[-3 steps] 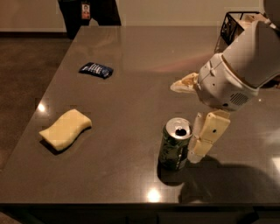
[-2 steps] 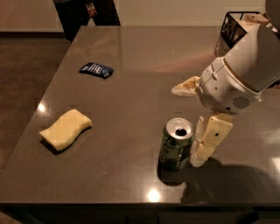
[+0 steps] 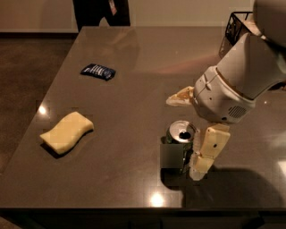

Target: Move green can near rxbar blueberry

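The green can stands upright on the dark table, near the front edge and right of centre, its silver top open. My gripper hangs from the white arm directly against the can's right side, still well above the table. The rxbar blueberry, a flat dark blue wrapper, lies far off at the back left. A pale yellow wavy sponge lies at the front left.
A pale finger of my open gripper hangs above the table just behind the can, partly hidden by the arm. A black wire basket stands at the back right corner. A person in dark clothes stands beyond the far edge.
The gripper has come down and slightly left, closer to the can's right side. The can, the wrapper and the sponge have not moved.
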You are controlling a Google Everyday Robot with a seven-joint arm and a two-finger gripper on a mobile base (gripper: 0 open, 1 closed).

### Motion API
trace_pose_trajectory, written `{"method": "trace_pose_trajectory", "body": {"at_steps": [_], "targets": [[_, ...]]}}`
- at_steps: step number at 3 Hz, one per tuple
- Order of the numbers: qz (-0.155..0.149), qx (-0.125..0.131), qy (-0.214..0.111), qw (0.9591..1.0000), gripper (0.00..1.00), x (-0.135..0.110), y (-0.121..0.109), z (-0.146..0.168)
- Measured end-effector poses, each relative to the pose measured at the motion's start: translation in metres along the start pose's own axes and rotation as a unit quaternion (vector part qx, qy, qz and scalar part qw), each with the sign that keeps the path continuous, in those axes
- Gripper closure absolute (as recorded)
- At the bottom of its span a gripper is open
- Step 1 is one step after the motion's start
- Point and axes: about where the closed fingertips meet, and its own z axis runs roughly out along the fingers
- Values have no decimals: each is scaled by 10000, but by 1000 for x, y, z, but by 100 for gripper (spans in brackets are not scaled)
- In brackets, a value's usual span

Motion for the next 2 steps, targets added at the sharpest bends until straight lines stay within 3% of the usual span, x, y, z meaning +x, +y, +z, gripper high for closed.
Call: {"method": "trace_pose_trajectory", "body": {"at_steps": [1,2], "targets": [[-55,-100,-18,9999,19,-2,0,4],[-119,-40,-50,9999,42,-5,1,-2]]}}
